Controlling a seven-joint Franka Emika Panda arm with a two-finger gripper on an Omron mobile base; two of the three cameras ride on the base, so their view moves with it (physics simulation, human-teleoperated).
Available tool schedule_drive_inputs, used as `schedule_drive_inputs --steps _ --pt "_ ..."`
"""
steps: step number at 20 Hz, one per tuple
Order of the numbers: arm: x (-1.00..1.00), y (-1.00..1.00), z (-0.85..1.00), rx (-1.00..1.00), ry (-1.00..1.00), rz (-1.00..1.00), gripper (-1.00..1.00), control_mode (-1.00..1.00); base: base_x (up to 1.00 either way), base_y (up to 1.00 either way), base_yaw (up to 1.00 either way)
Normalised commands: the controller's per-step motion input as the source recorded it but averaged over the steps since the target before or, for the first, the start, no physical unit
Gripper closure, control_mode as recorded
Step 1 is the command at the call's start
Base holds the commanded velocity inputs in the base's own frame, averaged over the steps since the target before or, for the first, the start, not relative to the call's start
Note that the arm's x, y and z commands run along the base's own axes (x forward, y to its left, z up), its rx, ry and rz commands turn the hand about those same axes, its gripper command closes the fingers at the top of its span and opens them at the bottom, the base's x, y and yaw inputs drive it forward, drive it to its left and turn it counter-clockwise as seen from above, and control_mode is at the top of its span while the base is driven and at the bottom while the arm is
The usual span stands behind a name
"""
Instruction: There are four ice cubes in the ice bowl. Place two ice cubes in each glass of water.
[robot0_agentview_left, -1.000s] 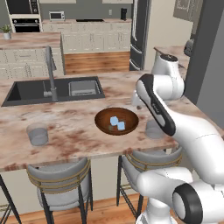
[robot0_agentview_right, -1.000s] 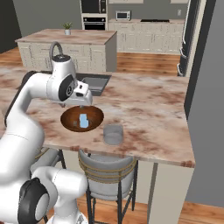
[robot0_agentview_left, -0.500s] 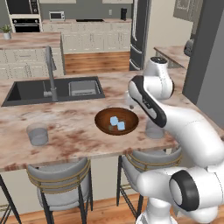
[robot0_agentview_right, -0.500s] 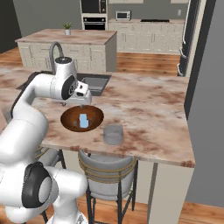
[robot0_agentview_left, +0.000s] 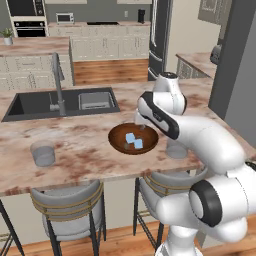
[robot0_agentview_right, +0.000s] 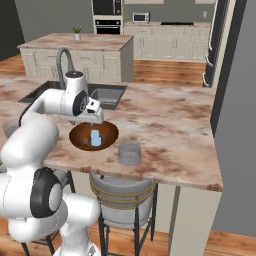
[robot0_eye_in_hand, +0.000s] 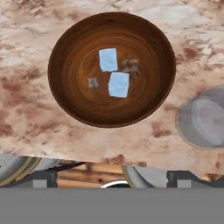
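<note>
With the claw (robot0_agentview_right: 95, 114) spread wide and empty above the ice bowl (robot0_eye_in_hand: 70, 103), two ice cubes (robot0_eye_in_hand: 113, 72) touching at its centre and one glass of water (robot0_eye_in_hand: 202, 122) just beside its rim, a descent could pinch both cubes.

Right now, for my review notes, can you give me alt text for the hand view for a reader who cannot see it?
Looking straight down on a dark wooden ice bowl on a marbled counter, with two pale-blue ice cubes lying near its centre, touching at a corner. A clear glass of water stands just outside the bowl's rim at the right edge.
</note>
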Motion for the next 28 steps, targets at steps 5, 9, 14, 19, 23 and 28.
schedule_drive_inputs --steps 5,9,14,19,23,28 --pt "0.21 0.09 -0.33 0.0 0.01 0.0 -1.0 -1.0 0.0 0.0 0.0" --pt "0.2 0.03 -0.32 0.0 0.0 0.0 -1.0 -1.0 0.0 0.0 0.0" --pt "0.17 0.0 -0.32 0.0 0.0 0.0 -1.0 -1.0 0.0 0.0 0.0" --pt "0.29 0.02 -0.34 0.0 0.0 0.0 -1.0 -1.0 0.0 0.0 0.0" --pt "0.35 0.05 -0.26 0.0 0.0 0.0 -1.0 -1.0 0.0 0.0 0.0" --pt "0.36 0.11 -0.09 0.0 0.0 0.0 -1.0 -1.0 0.0 0.0 0.0"
